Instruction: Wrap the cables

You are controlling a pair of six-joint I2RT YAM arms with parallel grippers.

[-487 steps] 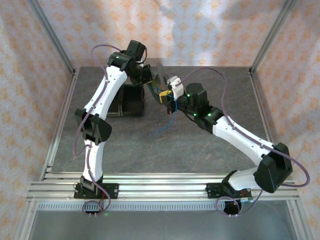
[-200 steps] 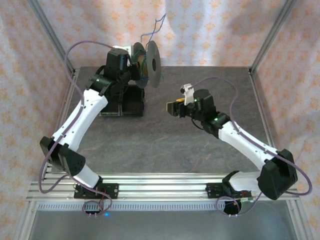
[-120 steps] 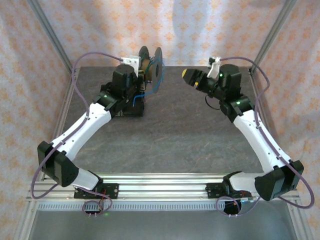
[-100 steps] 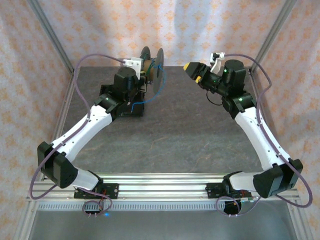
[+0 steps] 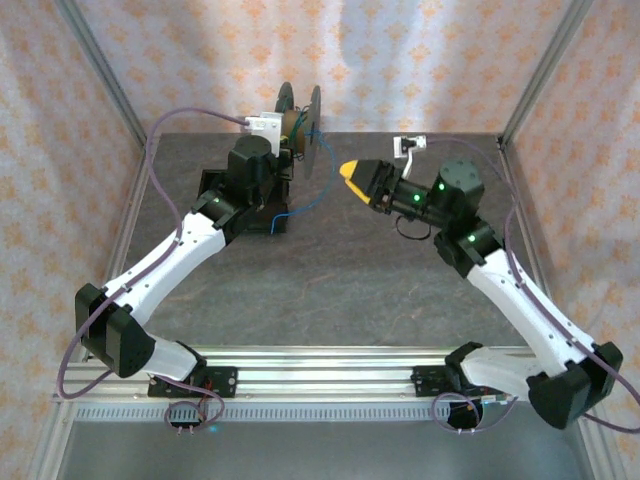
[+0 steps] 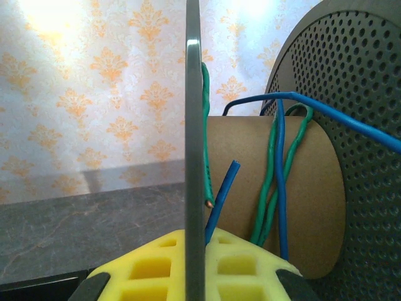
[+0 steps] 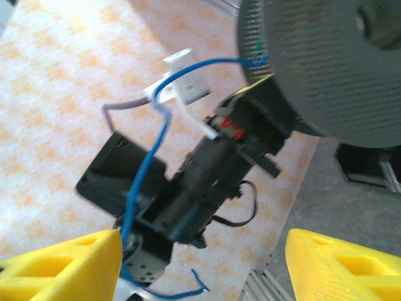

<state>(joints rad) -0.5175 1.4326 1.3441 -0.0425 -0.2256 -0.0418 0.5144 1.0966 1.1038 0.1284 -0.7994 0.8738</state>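
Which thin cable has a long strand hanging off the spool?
The blue cable: its long strand trails away from the spool, while the green cable lies wound on it.

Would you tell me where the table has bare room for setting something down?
The broad middle of the table, between the left arm and right arm, is bare. The far-left corner is crowded: spool, black stand, trailing blue cable.

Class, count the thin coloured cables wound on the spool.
2: the green cable and the blue cable, both looped around the core; further turns may be hidden.
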